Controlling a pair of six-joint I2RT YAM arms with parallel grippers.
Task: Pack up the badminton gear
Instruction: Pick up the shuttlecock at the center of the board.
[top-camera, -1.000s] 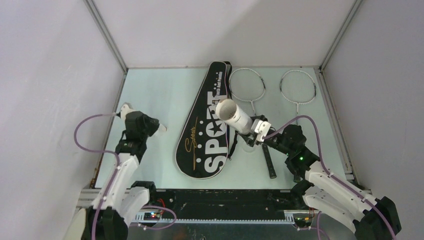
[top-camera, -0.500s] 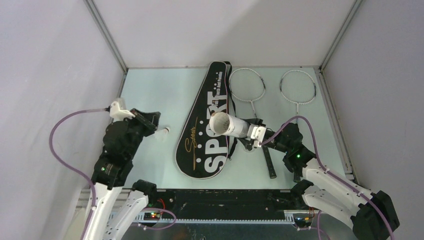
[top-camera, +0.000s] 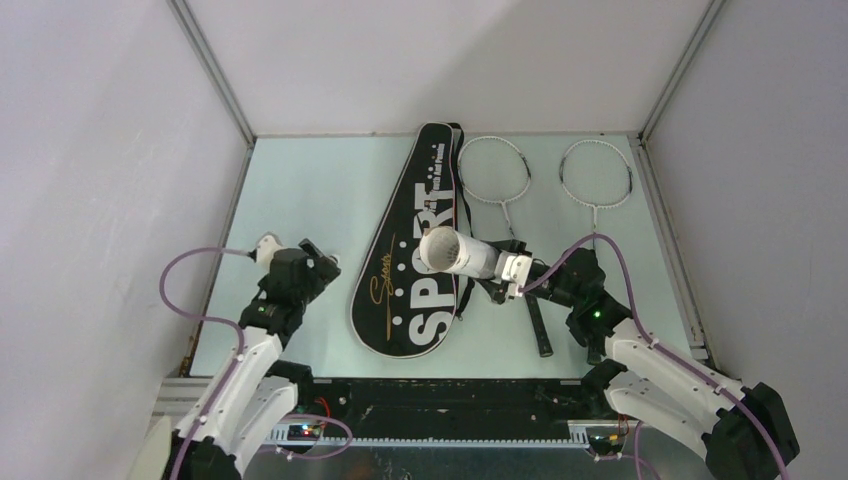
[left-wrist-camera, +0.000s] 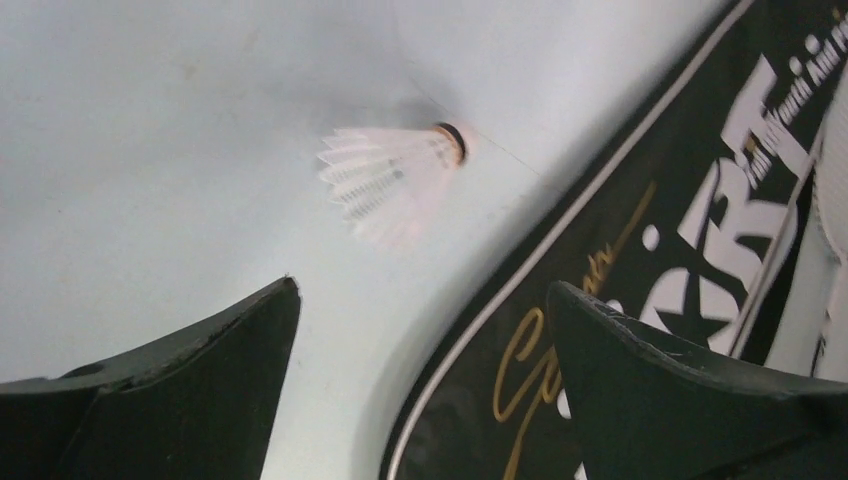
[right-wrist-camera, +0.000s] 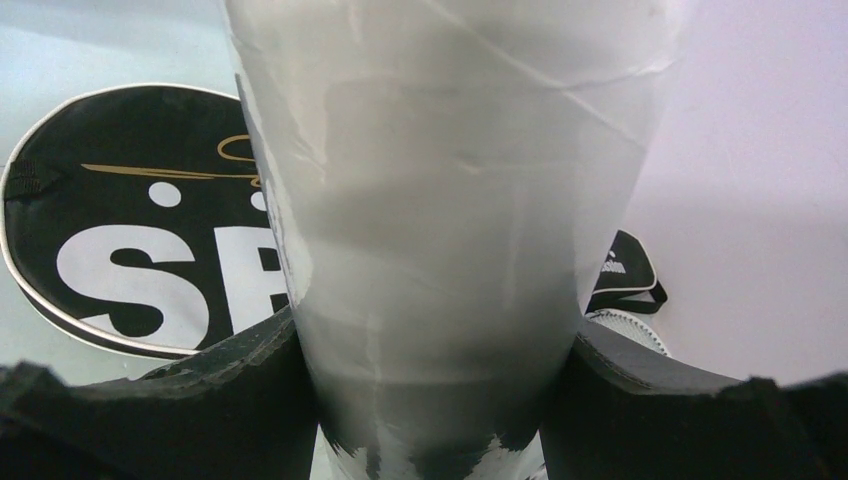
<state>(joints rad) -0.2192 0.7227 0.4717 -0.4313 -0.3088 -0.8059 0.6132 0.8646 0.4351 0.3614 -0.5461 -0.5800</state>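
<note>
Pale mint desk (top-camera: 320, 190), matte finish. Plain whitish-lavender wall panels on the left (top-camera: 100, 150), back (top-camera: 440, 60) and right (top-camera: 770, 150). Silver metal posts (top-camera: 212, 70) slant up at both back corners. Black rail (top-camera: 450, 400) along the near edge. Soft, even light with faint shadows.
</note>
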